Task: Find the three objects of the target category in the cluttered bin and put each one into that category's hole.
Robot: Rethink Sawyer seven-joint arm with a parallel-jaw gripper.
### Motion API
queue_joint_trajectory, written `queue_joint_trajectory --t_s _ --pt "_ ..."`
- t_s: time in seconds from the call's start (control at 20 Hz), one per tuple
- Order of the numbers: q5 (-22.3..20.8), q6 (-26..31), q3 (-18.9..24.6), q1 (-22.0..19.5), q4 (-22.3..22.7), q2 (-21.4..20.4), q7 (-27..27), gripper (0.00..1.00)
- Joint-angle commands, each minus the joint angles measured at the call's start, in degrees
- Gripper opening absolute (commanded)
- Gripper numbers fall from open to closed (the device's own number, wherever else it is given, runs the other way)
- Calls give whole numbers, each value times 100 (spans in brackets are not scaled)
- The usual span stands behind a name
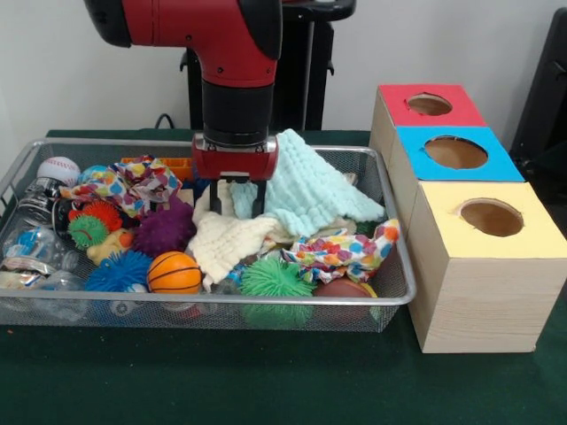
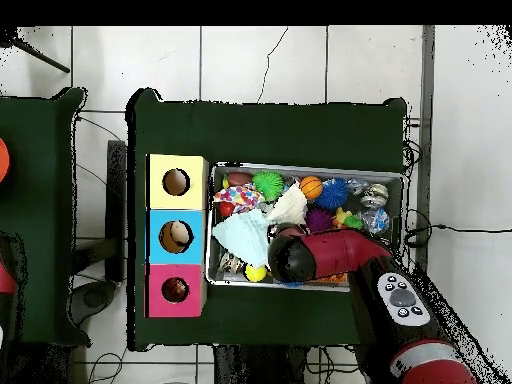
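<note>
**Inspector:** Bin (image 1: 35,146) status?

**Gripper:** Wire-mesh tray, left of three boxes, the yellow-topped box (image 1: 483,266) nearest the camera, then blue (image 1: 456,152), then red (image 1: 429,104). It holds a cluttered mix of balls and cloths. My gripper (image 1: 236,202) hangs low over its middle, fingers spread and holding nothing.

**Inspector:** What lies beneath?

**Gripper:** In the front view, the cream cloth (image 1: 232,241) sits directly below my tips and runs toward the near rim. The mint cloth (image 1: 310,186) is draped just to the right, rising toward the far rim.

**Inspector:** Which is closer?

**Gripper:** Cream, I judge; a straight descent should meet it. I cannot confirm which category is the target.
</note>
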Motion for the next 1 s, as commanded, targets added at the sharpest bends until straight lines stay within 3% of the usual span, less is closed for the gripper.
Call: queue_joint_trajectory --t_s 0.05,0.25,0.45,0.5,0.75,1.0 --pt "-393 -625 -787 353 -639 307 777 100" --pt "-340 -525 -880 443 -696 116 563 100" --pt "-314 -370 -795 308 -863 312 240 100" --pt "-267 -278 -684 212 -840 310 109 0" --pt "86 450 -232 -209 -680 252 -320 0" --pt "-21 552 -102 -415 -564 99 -523 0"
